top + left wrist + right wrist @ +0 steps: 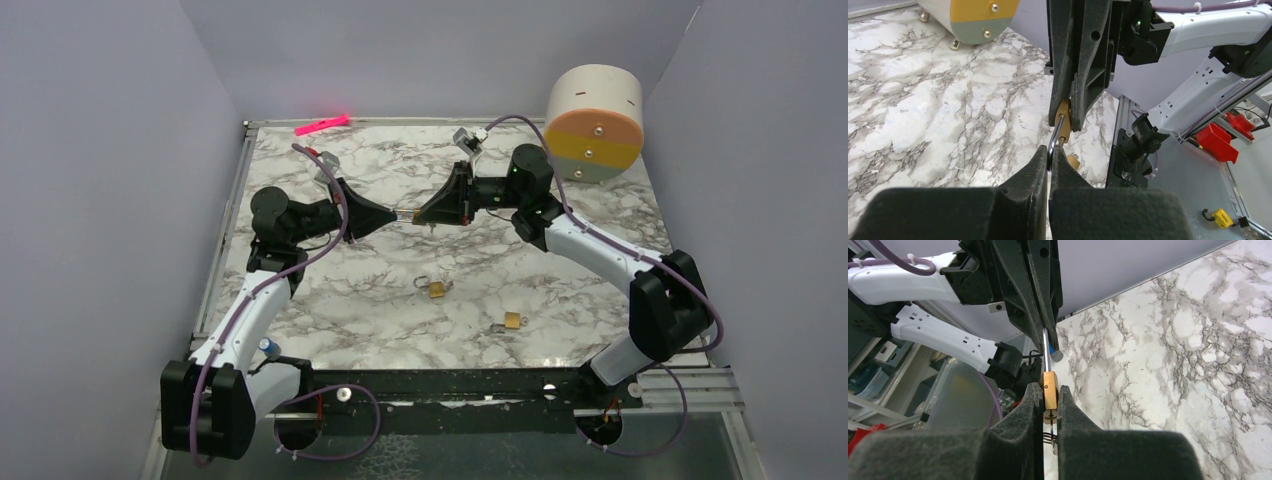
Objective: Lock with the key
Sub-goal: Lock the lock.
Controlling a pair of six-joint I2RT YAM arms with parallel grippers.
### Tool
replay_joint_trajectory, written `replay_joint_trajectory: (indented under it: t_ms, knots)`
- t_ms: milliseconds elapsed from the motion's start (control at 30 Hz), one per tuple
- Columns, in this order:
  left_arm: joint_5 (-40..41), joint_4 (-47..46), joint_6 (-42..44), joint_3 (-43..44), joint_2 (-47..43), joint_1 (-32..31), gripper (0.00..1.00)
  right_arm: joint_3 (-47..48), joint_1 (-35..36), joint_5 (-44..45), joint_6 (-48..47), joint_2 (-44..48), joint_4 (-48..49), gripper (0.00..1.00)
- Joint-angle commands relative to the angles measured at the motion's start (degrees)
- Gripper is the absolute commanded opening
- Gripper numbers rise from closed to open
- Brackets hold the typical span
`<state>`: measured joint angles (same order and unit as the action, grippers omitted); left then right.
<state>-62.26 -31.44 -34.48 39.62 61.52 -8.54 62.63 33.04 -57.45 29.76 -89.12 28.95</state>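
Observation:
A small brass padlock [405,215] hangs in the air between my two grippers over the middle of the table. My left gripper [393,214] is shut on its curved silver shackle [1051,145], as the left wrist view [1049,160] shows. My right gripper [416,215] is shut on the brass body [1050,387], as the right wrist view [1050,396] shows. The thin silver key [1051,421] sticks out of the body's underside between the right fingers, with a wire ring [1048,437] hanging on it. Only the key's end shows in the top view.
Two more brass padlocks [436,289] [511,321] lie on the marble table nearer the bases. A round white, orange and yellow drum [595,120] stands at the back right. A pink object [322,125] lies at the back left edge.

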Motion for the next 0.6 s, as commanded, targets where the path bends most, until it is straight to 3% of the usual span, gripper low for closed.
replay_joint_trajectory:
  t_ms: [0,333,433,567]
  knots:
    - [-0.5,-1.3,0.4,0.0,0.4,-3.8,0.00,0.5,0.7,-2.0,5.2,-2.2,9.2,0.01]
    - [-1.3,-1.3,1.6,0.4,-0.3,-4.6,0.00,0.7,0.6,-0.2,2.1,-1.9,4.8,0.01]
    - [-0.1,-1.3,1.8,0.5,-0.7,-4.6,0.00,0.4,0.6,1.1,0.5,-0.9,2.9,0.10]
    - [0.5,-1.3,2.0,0.5,-0.8,-4.4,0.00,-0.9,0.2,3.4,-1.1,1.1,1.4,0.35]
